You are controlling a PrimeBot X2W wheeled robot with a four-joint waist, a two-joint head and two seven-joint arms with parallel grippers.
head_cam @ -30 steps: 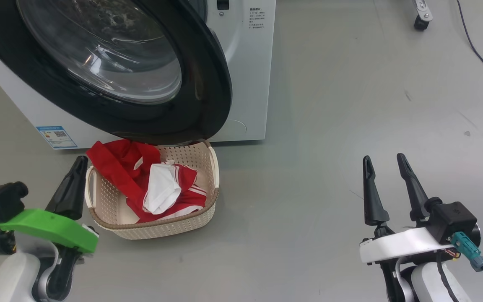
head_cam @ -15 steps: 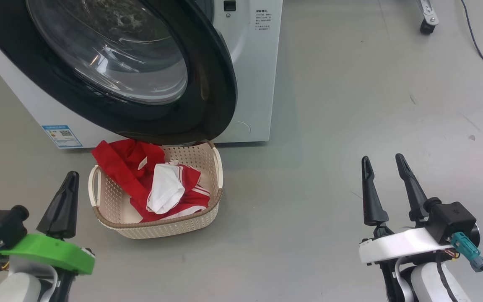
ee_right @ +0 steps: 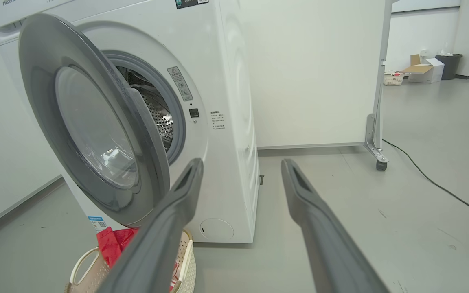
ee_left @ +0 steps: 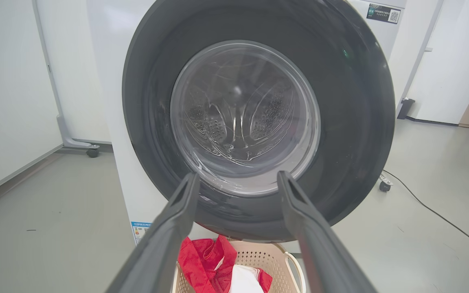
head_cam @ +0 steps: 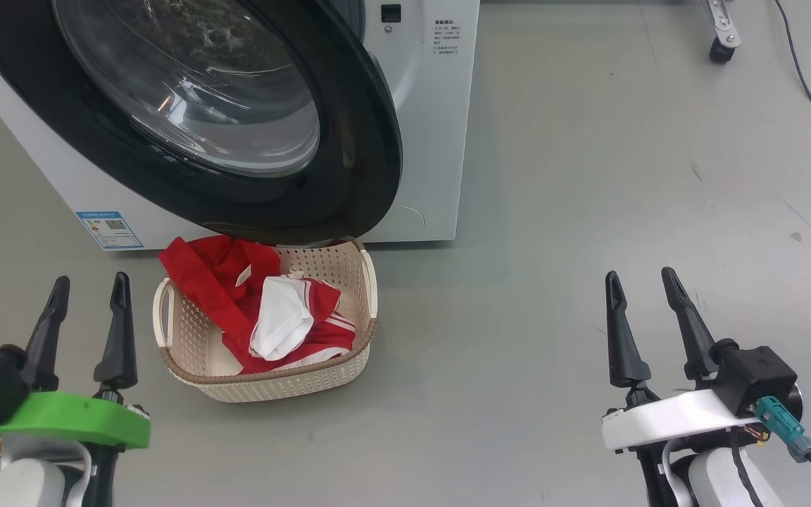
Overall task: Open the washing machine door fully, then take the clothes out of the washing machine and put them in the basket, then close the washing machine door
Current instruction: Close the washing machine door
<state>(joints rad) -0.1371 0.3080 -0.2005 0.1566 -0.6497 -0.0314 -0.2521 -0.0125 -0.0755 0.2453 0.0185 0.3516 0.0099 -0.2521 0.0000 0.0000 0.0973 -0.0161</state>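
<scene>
The washing machine (head_cam: 434, 141) is a white box with its door (head_cam: 370, 141) swung partly out, its black rim hanging over the basket (head_cam: 286, 384). In the right wrist view the door (ee_right: 47, 81) stands ajar and the steel drum (ee_right: 157, 114) shows behind it. The red and white clothes (head_cam: 236, 289) lie in the cream basket, one red piece draped over its far rim. My left gripper (head_cam: 91, 280) is open and empty, just left of the basket. It points at the door's glass (ee_left: 242, 114). Far to the right, my right gripper (head_cam: 639, 274) is open and empty above the floor.
A blue label (head_cam: 110, 229) is stuck low on the machine's front. A wheeled stand's caster (head_cam: 719, 46) and a black cable (head_cam: 807, 77) lie at the back right. Grey floor (head_cam: 518, 317) stretches between the basket and my right gripper.
My left gripper has gone from shut to open and drawn a little away from the basket's left side. The head camera has shifted slightly. The right gripper has stayed put.
</scene>
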